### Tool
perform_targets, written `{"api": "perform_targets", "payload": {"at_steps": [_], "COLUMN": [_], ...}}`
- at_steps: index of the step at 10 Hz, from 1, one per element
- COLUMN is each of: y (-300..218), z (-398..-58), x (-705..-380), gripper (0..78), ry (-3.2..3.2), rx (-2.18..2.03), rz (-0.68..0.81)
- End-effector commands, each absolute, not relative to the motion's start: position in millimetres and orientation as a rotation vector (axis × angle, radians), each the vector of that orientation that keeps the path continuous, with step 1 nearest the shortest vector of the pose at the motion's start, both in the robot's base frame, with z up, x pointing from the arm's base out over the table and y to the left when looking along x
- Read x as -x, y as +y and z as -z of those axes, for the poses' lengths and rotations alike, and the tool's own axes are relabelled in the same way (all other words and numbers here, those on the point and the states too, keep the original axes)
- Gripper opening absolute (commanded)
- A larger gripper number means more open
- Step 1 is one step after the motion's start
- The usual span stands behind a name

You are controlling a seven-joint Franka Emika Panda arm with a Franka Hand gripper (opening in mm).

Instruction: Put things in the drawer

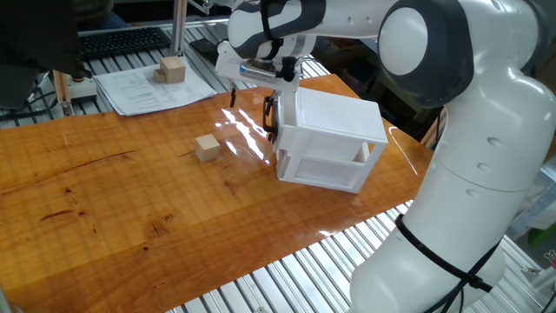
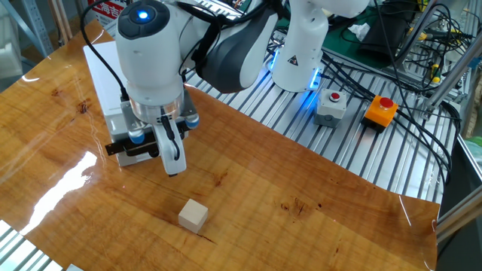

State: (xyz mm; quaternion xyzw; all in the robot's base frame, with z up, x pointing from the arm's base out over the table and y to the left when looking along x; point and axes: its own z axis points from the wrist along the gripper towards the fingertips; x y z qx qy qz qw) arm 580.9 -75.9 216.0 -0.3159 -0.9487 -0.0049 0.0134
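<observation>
The gripper (image 2: 162, 150) hangs just in front of the drawer (image 1: 282, 130), fingers wide open and holding nothing; whether they touch the black handle (image 2: 126, 145) I cannot tell. To do this step well, it should hook that handle squarely and pull straight outward so the cabinet (image 1: 334, 139) does not slide. One cube (image 2: 193, 216) lies on the table (image 2: 316, 218) near the drawer front, another (image 1: 172, 69) well away on the papers (image 1: 148, 87).

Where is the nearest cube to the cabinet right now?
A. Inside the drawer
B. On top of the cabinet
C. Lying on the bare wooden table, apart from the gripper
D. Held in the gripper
C. The cube sits alone on the table, clear of the cabinet and of the gripper, whose fingers hold nothing.
</observation>
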Motion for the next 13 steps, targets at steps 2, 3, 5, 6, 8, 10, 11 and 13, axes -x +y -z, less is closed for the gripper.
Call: {"api": "perform_targets", "payload": {"at_steps": [2,3,5,6,8,10,11,13], "y": [-64.0,-63.8,-63.5,-63.3,-60.5,-55.1,-54.9,-54.8], "z": [-213.8,-214.1,-214.7,-215.1,-218.9,-223.7,-223.9,-223.1], "x": [-588.4,-588.9,-589.5,-589.4,-589.4,-590.2,-590.3,-590.6], "gripper": [77.5,77.5,77.5,77.5,77.5,77.5,77.5,77.5], "ry": [-2.952,-2.952,-2.954,-2.954,-2.944,-2.931,-2.931,-2.932], "rx": [1.016,1.016,1.015,1.016,1.027,1.045,1.045,1.043], "rz": [0.018,0.018,0.005,0.003,0.002,0.004,0.004,0.002]}}
